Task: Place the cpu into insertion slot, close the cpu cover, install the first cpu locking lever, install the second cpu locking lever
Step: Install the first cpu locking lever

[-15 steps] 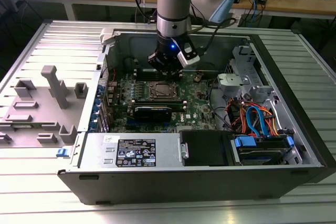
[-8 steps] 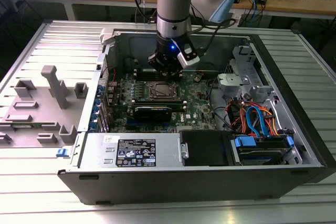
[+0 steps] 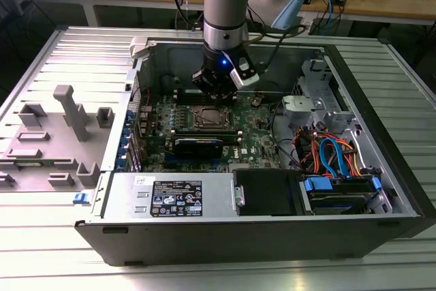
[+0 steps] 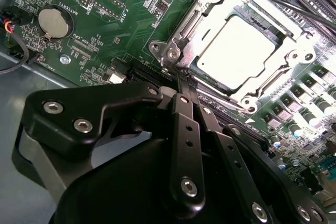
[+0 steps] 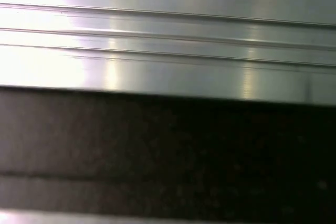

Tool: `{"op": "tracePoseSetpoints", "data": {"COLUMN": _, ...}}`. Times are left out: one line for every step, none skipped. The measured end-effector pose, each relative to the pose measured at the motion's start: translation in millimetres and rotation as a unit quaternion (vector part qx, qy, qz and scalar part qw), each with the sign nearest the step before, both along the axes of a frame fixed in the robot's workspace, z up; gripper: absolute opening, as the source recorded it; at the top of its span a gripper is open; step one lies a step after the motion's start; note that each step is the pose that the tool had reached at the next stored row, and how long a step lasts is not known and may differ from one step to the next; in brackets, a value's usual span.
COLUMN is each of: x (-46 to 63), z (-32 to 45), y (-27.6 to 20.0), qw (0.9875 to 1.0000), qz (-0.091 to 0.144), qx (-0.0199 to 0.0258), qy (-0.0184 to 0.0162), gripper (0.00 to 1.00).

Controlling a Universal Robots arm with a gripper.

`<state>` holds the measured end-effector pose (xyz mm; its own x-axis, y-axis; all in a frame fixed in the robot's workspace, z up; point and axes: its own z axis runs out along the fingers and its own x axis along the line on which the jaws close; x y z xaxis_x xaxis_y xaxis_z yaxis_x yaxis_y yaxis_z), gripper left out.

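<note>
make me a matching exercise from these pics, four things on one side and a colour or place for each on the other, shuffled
Things:
1. cpu
2. cpu cover
3. coin battery
4. gripper

Descriptions:
A. round and silver, in a black holder on the green board
B. black, its tip at a corner of the socket
C. bright flat square seen through a window
D. silver frame lying closed around the chip

Pairs: 1-C, 2-D, 3-A, 4-B

Hand (image 4: 181, 80) fingertip contact at cpu cover (image 4: 231, 11) edge hidden.
</note>
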<state>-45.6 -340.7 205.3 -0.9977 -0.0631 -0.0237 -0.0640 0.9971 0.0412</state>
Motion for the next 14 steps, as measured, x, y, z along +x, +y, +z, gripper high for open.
{"op": "tracePoseSetpoints", "data": {"x": 0.0, "z": 0.1, "y": -0.1, "qw": 1.0, "qz": 0.0, "qx": 0.0002, "qy": 0.0, "gripper": 0.11}}
{"op": "tracePoseSetpoints", "data": {"x": 0.1, "z": 0.0, "y": -0.1, "qw": 1.0, "qz": 0.0, "qx": 0.0003, "qy": 0.0, "gripper": 0.11}}
{"op": "tracePoseSetpoints", "data": {"x": 0.1, "z": 0.0, "y": -0.4, "qw": 1.0, "qz": 0.0, "qx": 0.0003, "qy": -0.0001, "gripper": 0.11}}
{"op": "tracePoseSetpoints", "data": {"x": 0.2, "z": 0.1, "y": -0.9, "qw": 1.0, "qz": 0.0, "qx": 0.0003, "qy": 0.0, "gripper": 0.11}}
{"op": "tracePoseSetpoints", "data": {"x": 0.2, "z": 0.0, "y": -1.2, "qw": 1.0, "qz": 0.0, "qx": 0.0003, "qy": -0.0001, "gripper": 0.11}}
{"op": "tracePoseSetpoints", "data": {"x": 0.2, "z": 0.0, "y": -1.5, "qw": 1.0, "qz": 0.0, "qx": 0.0003, "qy": -0.0001, "gripper": 0.11}}
{"op": "tracePoseSetpoints", "data": {"x": 0.2, "z": 0.0, "y": -1.6, "qw": 1.0, "qz": 0.0, "qx": 0.0003, "qy": -0.0001, "gripper": 0.11}}
{"op": "tracePoseSetpoints", "data": {"x": 0.3, "z": -0.2, "y": -1.7, "qw": 1.0, "qz": 0.0, "qx": 0.0001, "qy": 0.0, "gripper": 0.11}}
{"op": "tracePoseSetpoints", "data": {"x": 0.4, "z": -0.5, "y": -1.8, "qw": 1.0, "qz": 0.0, "qx": 0.0001, "qy": 0.0001, "gripper": 0.11}}
{"op": "tracePoseSetpoints", "data": {"x": 0.5, "z": -0.8, "y": -1.8, "qw": 1.0, "qz": 0.0, "qx": 0.0, "qy": 0.0001, "gripper": 0.11}}
{"op": "tracePoseSetpoints", "data": {"x": 0.6, "z": -1.2, "y": -1.8, "qw": 1.0, "qz": 0.0, "qx": -0.0001, "qy": 0.0001, "gripper": 0.11}}
{"op": "tracePoseSetpoints", "data": {"x": 0.7, "z": -1.7, "y": -1.8, "qw": 1.0, "qz": 0.0, "qx": 0.0001, "qy": 0.0, "gripper": 0.11}}
{"op": "tracePoseSetpoints", "data": {"x": 0.9, "z": -2.5, "y": -1.6, "qw": 1.0, "qz": 0.0, "qx": 0.0005, "qy": -0.0001, "gripper": 0.11}}
{"op": "tracePoseSetpoints", "data": {"x": 0.9, "z": -2.7, "y": -1.6, "qw": 1.0, "qz": 0.0, "qx": 0.0003, "qy": 0.0, "gripper": 0.11}}
